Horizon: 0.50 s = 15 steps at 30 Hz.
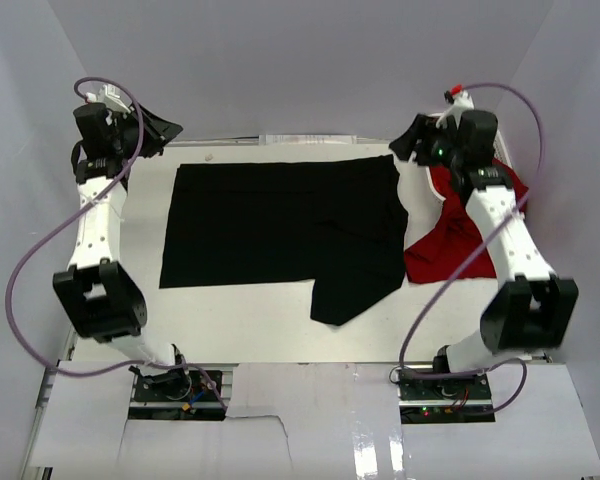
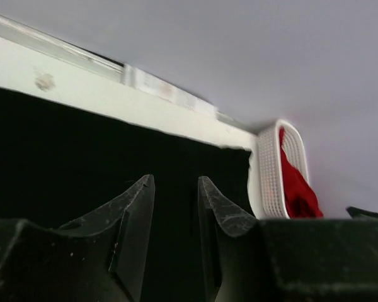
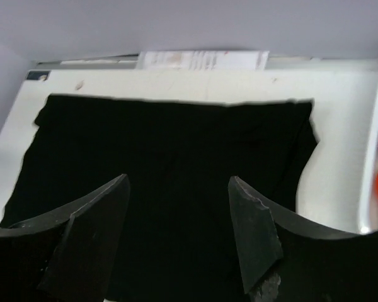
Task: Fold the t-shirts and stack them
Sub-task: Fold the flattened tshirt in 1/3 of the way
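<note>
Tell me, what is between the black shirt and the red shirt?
The wall of the white basket. The red t-shirt lies partly inside it, and the black t-shirt lies just outside. The left wrist view shows this.

Pale booth around a white counter

A white counter (image 1: pixel 240 310) sits boxed in by plain lavender-grey panels: a back wall (image 1: pixel 300 60), a left wall (image 1: pixel 20 150) and a right wall (image 1: pixel 580 150). The light is soft and even, and the shadows are faint. A pale printed strip (image 3: pixel 201 60) runs along the counter's far edge, and a small smudge (image 3: pixel 80 84) marks the surface near it. White sheets (image 1: pixel 320 420) cover the near edge; one has a ragged tear (image 1: pixel 255 415), and another shows a glossy reflection.
</note>
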Each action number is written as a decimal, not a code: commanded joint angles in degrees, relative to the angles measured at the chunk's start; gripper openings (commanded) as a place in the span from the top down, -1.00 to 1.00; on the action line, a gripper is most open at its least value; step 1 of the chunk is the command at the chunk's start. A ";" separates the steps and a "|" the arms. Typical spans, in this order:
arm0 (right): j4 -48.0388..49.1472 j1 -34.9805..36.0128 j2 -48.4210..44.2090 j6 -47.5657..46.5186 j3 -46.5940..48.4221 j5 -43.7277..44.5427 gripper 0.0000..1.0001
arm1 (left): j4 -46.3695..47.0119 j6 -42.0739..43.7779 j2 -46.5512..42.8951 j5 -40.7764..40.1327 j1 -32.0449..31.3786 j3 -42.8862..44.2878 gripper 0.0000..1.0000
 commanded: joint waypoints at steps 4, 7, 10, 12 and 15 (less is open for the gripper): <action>3.43 2.84 -23.61 5.98 -34.95 -1.35 -0.40 | 3.65 1.44 -17.42 3.65 -10.36 -22.92 0.12; 0.18 2.93 -32.32 6.42 -43.22 -2.84 -0.42 | 6.20 0.83 -21.64 3.73 -19.94 -31.01 0.12; -2.98 2.93 -38.48 7.56 -49.90 -6.01 -0.43 | 10.06 -0.40 -22.71 0.84 -29.52 -38.12 0.10; -3.86 3.02 -41.14 8.00 -54.72 -7.33 -0.43 | 12.79 -1.80 -20.79 -0.57 -35.50 -40.51 0.12; -5.36 2.93 -46.15 9.14 -58.78 -7.16 -0.45 | 16.04 -3.56 -15.96 -1.88 -42.88 -42.28 0.14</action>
